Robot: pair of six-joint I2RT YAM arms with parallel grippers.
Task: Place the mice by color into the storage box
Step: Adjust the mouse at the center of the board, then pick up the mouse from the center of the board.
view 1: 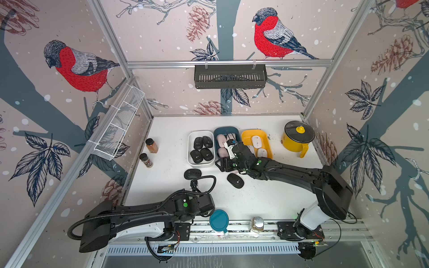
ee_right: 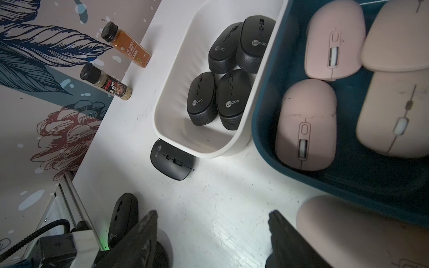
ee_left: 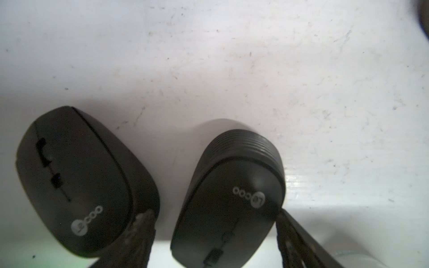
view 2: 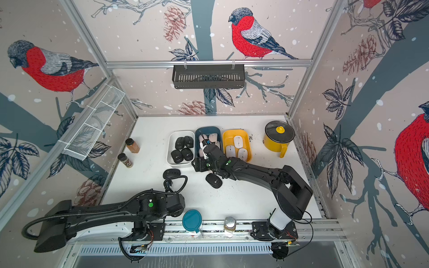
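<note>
I read colours off the feeds: desk (view 1: pixel 267 199) white, dark-flecked | white bin (view 1: pixel 201 164), black mice (view 1: pixel 198 143) | dark teal bin (view 1: pixel 226 128), pale pink mice (view 1: pixel 221 140) | yellow bin (view 1: pixel 246 137), glossy white mice (view 1: pixel 257 141) | pot (view 1: pixel 292 145) yellow, lid (view 1: pixel 292 135) dark, yellow knob (view 1: pixel 300 129) | spice jars (view 1: pixel 152 145) black-capped | walls (view 1: pixel 162 46) beige-pink, printed red-breasted birds, grey-blue branches, brown pinecones.

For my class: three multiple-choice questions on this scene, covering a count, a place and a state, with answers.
1. Black mice in the white bin: A two, B four, C six.
2. The blue bin stands: A between the white bin and the yellow bin, B at the row's end, C alone.
3. The right hand is: A gripping a mouse, B open and empty, C gripping a jar.
Answers: 1 B, four lie inside; 2 A, bins flank it; 3 B, its fingers stand apart with nothing between.
</note>
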